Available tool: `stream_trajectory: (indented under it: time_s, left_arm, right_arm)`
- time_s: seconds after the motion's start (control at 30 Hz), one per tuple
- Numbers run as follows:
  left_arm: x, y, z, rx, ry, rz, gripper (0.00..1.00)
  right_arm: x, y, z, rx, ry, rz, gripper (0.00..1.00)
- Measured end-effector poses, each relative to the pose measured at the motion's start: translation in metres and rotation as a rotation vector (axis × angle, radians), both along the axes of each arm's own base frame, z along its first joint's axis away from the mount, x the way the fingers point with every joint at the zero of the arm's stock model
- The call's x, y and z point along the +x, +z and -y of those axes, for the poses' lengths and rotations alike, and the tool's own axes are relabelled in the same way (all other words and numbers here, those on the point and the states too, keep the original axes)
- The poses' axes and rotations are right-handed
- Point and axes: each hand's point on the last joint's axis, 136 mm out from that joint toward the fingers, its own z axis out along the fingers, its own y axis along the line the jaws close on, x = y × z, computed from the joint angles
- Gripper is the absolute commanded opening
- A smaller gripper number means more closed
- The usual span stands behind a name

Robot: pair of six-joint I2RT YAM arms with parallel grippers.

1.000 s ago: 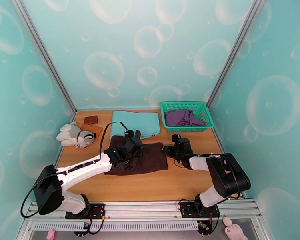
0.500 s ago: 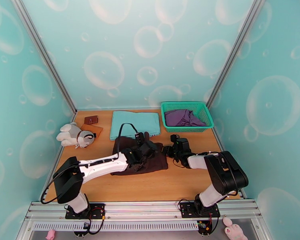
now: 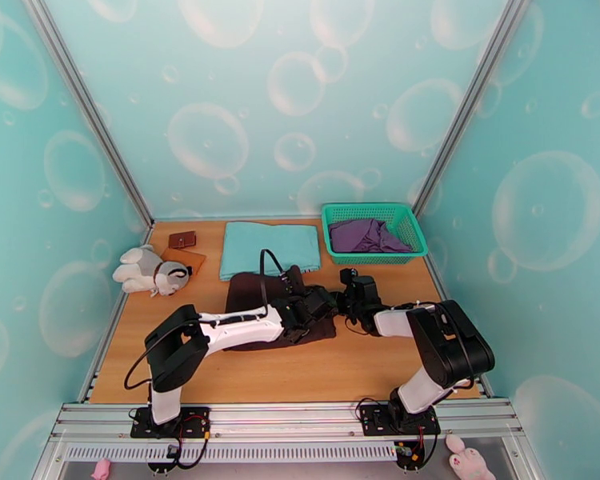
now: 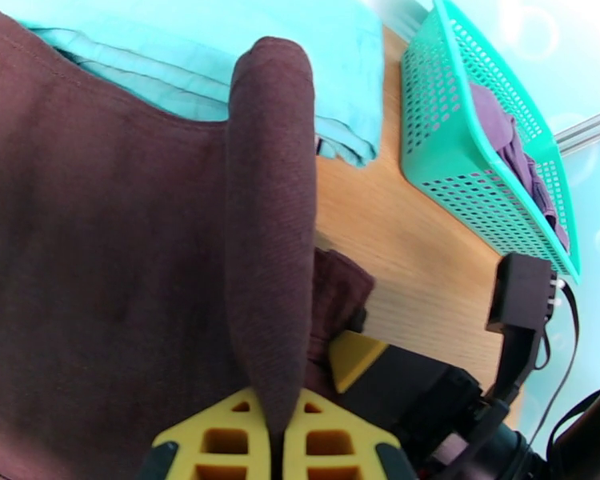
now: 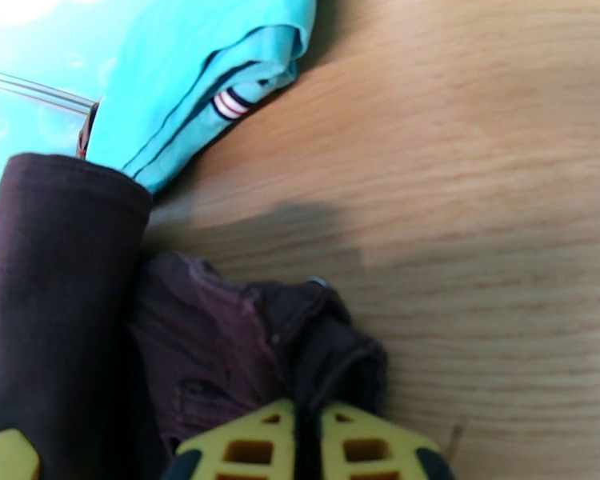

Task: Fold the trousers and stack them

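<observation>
Top view, left to right: a plush toy at the left edge of my table. A teal cloth lies at the back. The trousers lie mid-table, just nearer me than that cloth. A green basket at the back right holds a purple garment.

My left gripper sits over the trousers' right end, and in its wrist view the yellow pads are pinched on a raised ridge of brown cloth. My right gripper meets it from the right, its pads likewise clamped on a bunched brown edge.
</observation>
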Motion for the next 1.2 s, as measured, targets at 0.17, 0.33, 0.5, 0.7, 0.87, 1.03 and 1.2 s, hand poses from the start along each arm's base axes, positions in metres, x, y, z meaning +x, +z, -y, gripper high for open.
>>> stream_trajectory:
  time_s: [0.17,0.33,0.5,0.7,0.87,1.03,1.2]
  left_arm:
    - [-0.004,0.010,0.017,-0.024,-0.008,0.027,0.00]
    - [-0.002,-0.002,0.026,-0.021,-0.002,0.017,0.04]
    - [0.002,-0.022,0.034,-0.004,-0.023,0.016,0.49]
    - [0.003,-0.008,0.027,-0.021,-0.074,0.112,0.99]
    - [-0.007,0.048,-0.009,-0.079,-0.149,0.270,0.99]
    - [-0.018,0.080,-0.062,-0.126,-0.262,0.398,0.99]
    - [0.002,0.051,-0.122,-0.082,-0.315,0.382,0.99]
  right_arm:
    - [0.001,0.000,0.000,0.000,0.000,0.001,0.12]
    - [0.002,0.000,0.000,0.001,0.000,0.004,0.13]
    - [0.003,0.001,0.000,0.006,-0.006,0.003,0.30]
    - [0.003,0.009,0.026,0.039,-0.093,0.013,0.57]
    - [-0.005,0.033,0.054,0.045,-0.186,0.094,0.63]
    - [-0.010,0.086,0.038,0.050,-0.148,0.286,0.71]
    - [-0.019,0.117,-0.029,0.090,0.089,0.401,0.69]
